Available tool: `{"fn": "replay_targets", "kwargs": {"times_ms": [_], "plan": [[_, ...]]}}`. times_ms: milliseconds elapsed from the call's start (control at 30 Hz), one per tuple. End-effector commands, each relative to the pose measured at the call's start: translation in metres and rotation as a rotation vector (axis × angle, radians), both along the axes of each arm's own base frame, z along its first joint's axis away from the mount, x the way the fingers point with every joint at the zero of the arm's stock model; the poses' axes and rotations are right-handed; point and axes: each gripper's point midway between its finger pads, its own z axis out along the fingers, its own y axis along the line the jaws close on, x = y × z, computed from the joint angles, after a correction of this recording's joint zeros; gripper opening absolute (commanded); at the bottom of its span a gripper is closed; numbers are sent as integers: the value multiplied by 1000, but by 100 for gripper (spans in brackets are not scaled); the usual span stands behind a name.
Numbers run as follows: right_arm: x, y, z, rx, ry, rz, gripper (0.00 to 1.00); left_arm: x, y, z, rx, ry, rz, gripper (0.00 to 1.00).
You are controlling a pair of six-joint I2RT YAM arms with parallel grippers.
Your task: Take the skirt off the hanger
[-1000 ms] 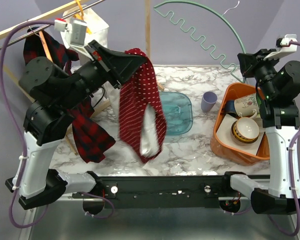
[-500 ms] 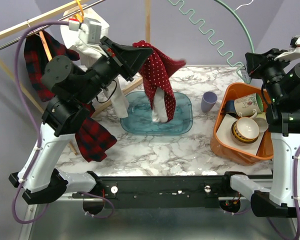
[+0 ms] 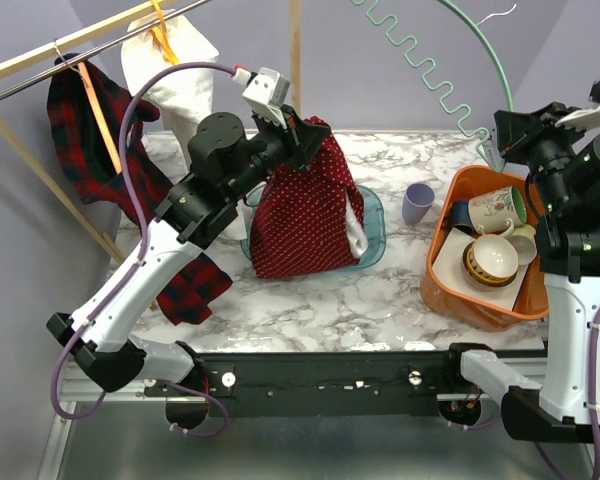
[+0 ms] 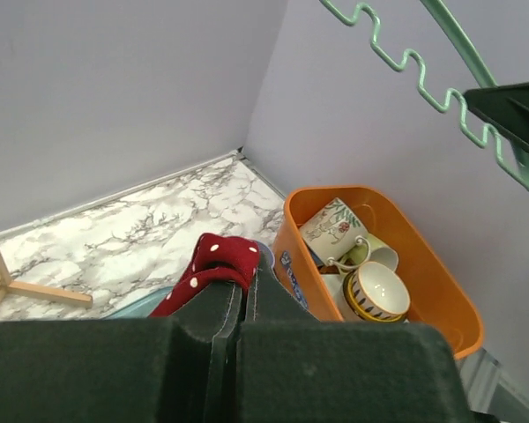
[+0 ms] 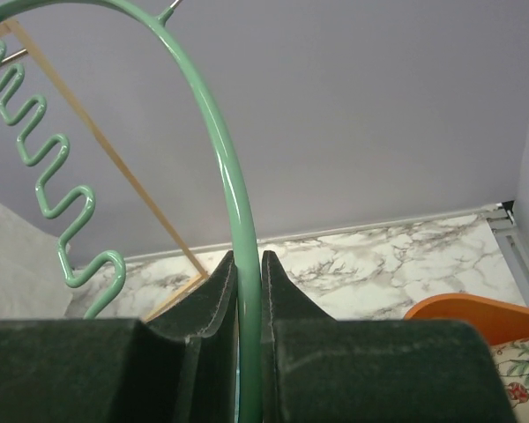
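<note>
The skirt [image 3: 305, 210] is dark red with white dots and hangs from my left gripper [image 3: 305, 130], its lower part above the clear blue tray [image 3: 372, 240]. My left gripper is shut on the skirt's top edge [image 4: 216, 257], seen in the left wrist view. The green hanger [image 3: 450, 70], an arc with a wavy bar, is bare and held up at the back right. My right gripper [image 3: 502, 140] is shut on the hanger's arc [image 5: 238, 229]. Skirt and hanger are apart.
An orange bin [image 3: 450, 285] with a mug and bowls [image 3: 490, 260] stands at the right. A lilac cup [image 3: 416, 203] sits beside it. A wooden rack [image 3: 90, 45] at the left holds a plaid garment [image 3: 85, 120] and a white one [image 3: 175, 60].
My left arm has lowered the skirt toward the blue tray. The right gripper has held the hanger almost still.
</note>
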Motion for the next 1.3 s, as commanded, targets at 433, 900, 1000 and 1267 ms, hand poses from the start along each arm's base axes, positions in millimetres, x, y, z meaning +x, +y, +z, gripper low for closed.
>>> {"fn": "replay_targets", "kwargs": {"times_ms": [433, 900, 1000, 1267], "plan": [[-47, 0, 13, 6, -91, -12, 1, 54, -25, -12, -58, -95, 58, 0], [-32, 5, -4, -35, -41, 22, 1, 60, -8, -188, 110, 217, 169, 86], [-20, 6, -8, -81, -19, 8, 1, 53, -7, -152, 121, 203, 141, 99], [26, 22, 1, -285, -29, -124, 1, 24, 5, -68, 80, 188, 88, 99]]}}
